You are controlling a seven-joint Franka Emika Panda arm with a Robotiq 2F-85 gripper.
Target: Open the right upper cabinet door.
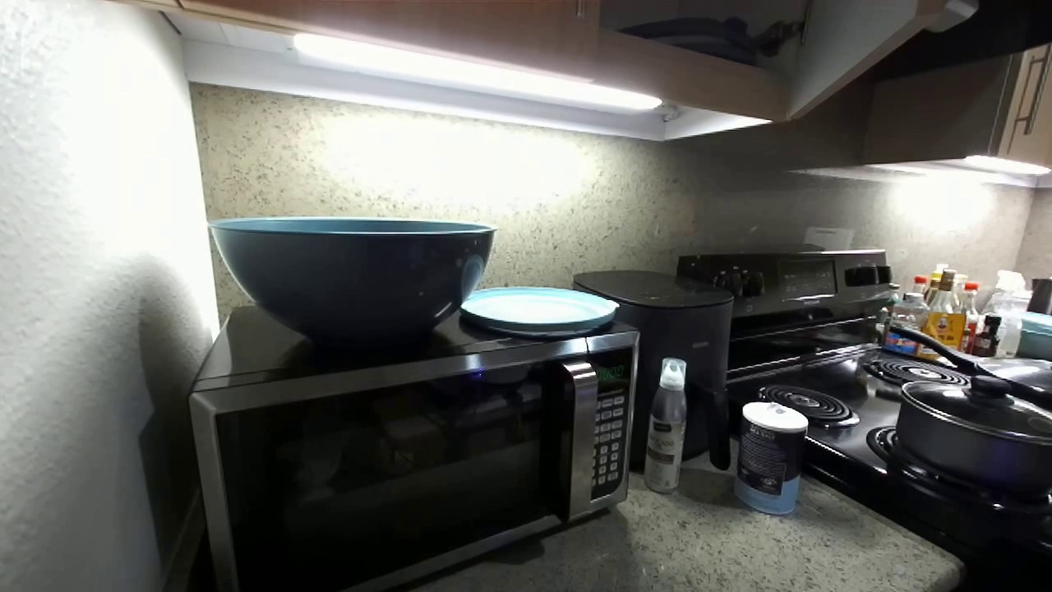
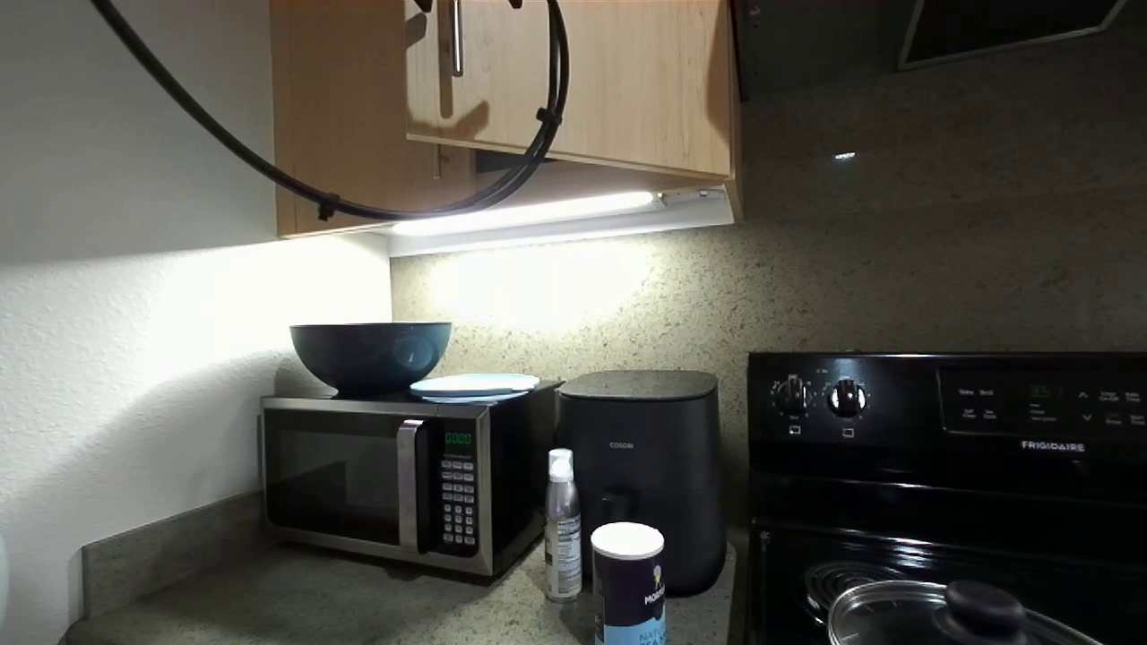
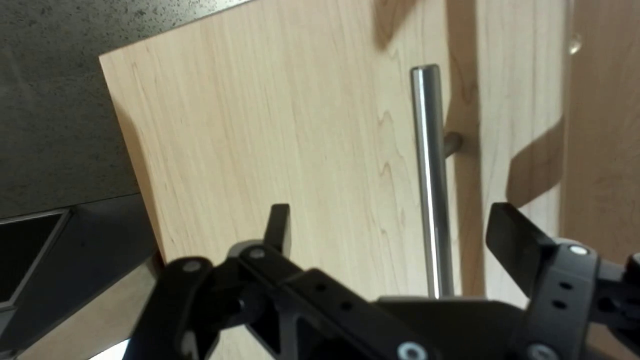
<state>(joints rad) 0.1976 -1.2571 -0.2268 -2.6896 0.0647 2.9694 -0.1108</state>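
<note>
The right upper cabinet door (image 2: 627,90) is a light wood panel standing ajar, swung out from the cabinet in both exterior views. Its pale inner face (image 1: 851,45) shows beside a cabinet interior holding something dark. On the door's front is a metal bar handle (image 3: 431,165). My gripper (image 3: 392,215) is open in the wrist view, with the bar running between its spread fingers, nearer the right one and touching neither visibly. How deep the bar sits between them I cannot tell. Dark tips of the gripper (image 2: 470,4) peek in at the top edge of an exterior view.
A twin wood door (image 2: 340,116) is at the left. A black cable (image 2: 394,214) loops below the door. Underneath are a microwave (image 2: 332,475), a large bowl (image 1: 353,275), an air fryer (image 2: 641,466), a spray bottle (image 1: 666,427) and a salt canister (image 1: 770,456). The stove is to the right.
</note>
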